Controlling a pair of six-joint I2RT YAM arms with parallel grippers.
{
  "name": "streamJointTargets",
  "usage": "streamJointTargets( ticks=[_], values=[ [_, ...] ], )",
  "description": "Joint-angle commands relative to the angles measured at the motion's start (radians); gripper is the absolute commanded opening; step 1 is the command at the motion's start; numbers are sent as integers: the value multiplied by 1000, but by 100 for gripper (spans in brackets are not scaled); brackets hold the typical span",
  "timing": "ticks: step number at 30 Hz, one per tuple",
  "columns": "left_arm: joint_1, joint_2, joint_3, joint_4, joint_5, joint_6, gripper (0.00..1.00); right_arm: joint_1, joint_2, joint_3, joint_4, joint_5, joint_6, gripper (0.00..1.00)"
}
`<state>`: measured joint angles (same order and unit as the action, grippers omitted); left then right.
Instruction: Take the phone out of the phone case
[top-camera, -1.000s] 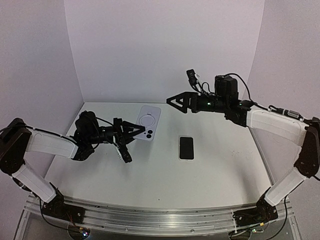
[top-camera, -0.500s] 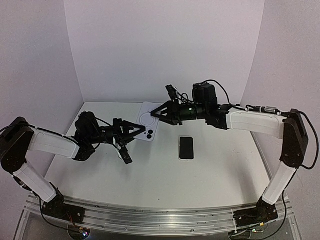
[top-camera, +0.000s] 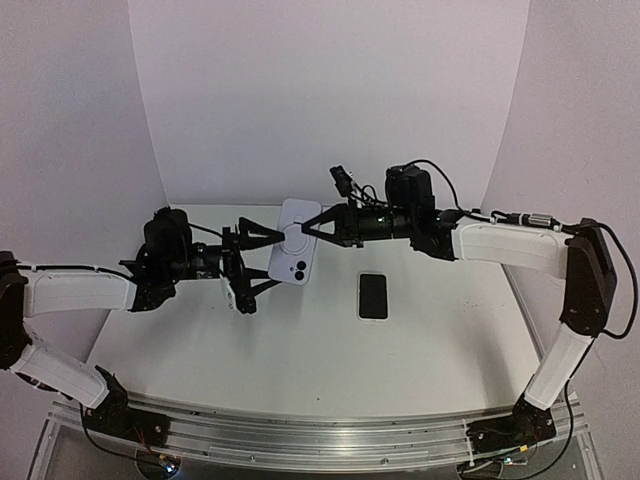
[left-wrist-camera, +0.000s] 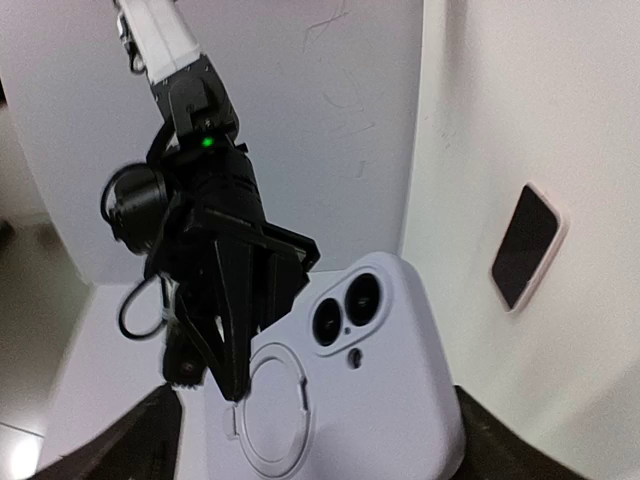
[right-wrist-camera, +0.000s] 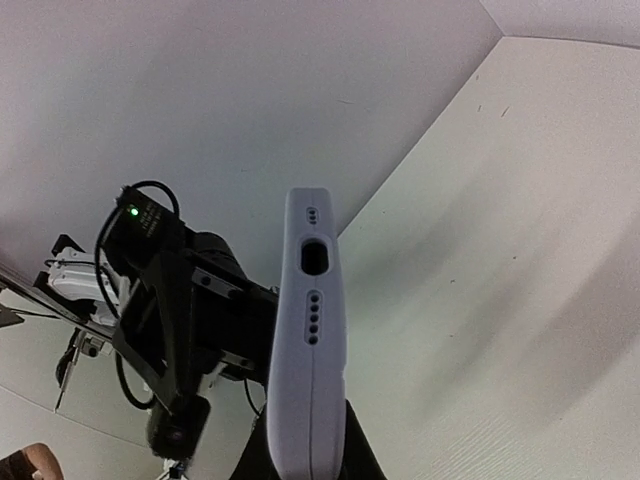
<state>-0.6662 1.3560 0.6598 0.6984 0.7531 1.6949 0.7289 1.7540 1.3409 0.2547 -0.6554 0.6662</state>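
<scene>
The pale lilac phone case (top-camera: 295, 240) hangs in the air over the table, its back with two dark camera holes facing up. My right gripper (top-camera: 312, 230) is shut on the case's upper part. In the right wrist view the case (right-wrist-camera: 308, 350) stands edge-on between my fingers. My left gripper (top-camera: 279, 260) is open, and its jaws straddle the case's lower end (left-wrist-camera: 380, 380) with a gap on one side. The phone (top-camera: 373, 295), black screen up with a pale rim, lies flat on the table right of the case. It also shows in the left wrist view (left-wrist-camera: 525, 245).
The white table (top-camera: 200, 330) is backed by white walls on three sides. A metal rail (top-camera: 320, 435) with the arm bases runs along the near edge. Cables hang off the right arm's wrist (top-camera: 440, 175).
</scene>
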Motion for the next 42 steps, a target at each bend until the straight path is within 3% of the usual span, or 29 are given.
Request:
streamJointTargets(
  ticks=[1, 4, 9, 13, 22, 26, 31, 34, 37, 39, 41, 42],
  values=[
    [17, -115, 255, -720, 45, -471, 99, -26, -120, -14, -4, 154, -248, 0],
    [48, -109, 358, -934, 142, -699, 99, -26, -153, -14, -19, 163, -354, 0],
    [100, -52, 412, -719, 87, -1319, 98, -15, -180, -10, -9, 145, -487, 0],
    [83, 20, 477, -672, 80, -1501, 94, 10, -174, 4, 31, 115, -555, 0],
    [52, 92, 529, -641, 27, -1582, 75, 35, -145, 41, 98, 62, -560, 0],
    [44, 103, 534, -590, 59, -1621, 53, 42, -127, 48, 125, 41, -538, 0],
    [43, 93, 520, -539, 205, -1638, 26, 43, -105, 57, 143, 24, -514, 0],
    [42, 81, 501, -506, 264, -1649, 4, 43, -100, 58, 146, 20, -507, 0],
    [42, 77, 498, -491, 231, -1664, 0, 43, -108, 48, 145, 50, -508, 0],
    [42, 69, 493, -496, 156, -1648, 0, 43, -132, 28, 132, 138, -515, 15],
    [42, 56, 476, -490, 48, -1613, 0, 43, -169, -1, 103, 287, -569, 50],
    [41, 50, 468, -484, -6, -1586, 0, 43, -190, -13, 84, 349, -607, 60]
  ],
)
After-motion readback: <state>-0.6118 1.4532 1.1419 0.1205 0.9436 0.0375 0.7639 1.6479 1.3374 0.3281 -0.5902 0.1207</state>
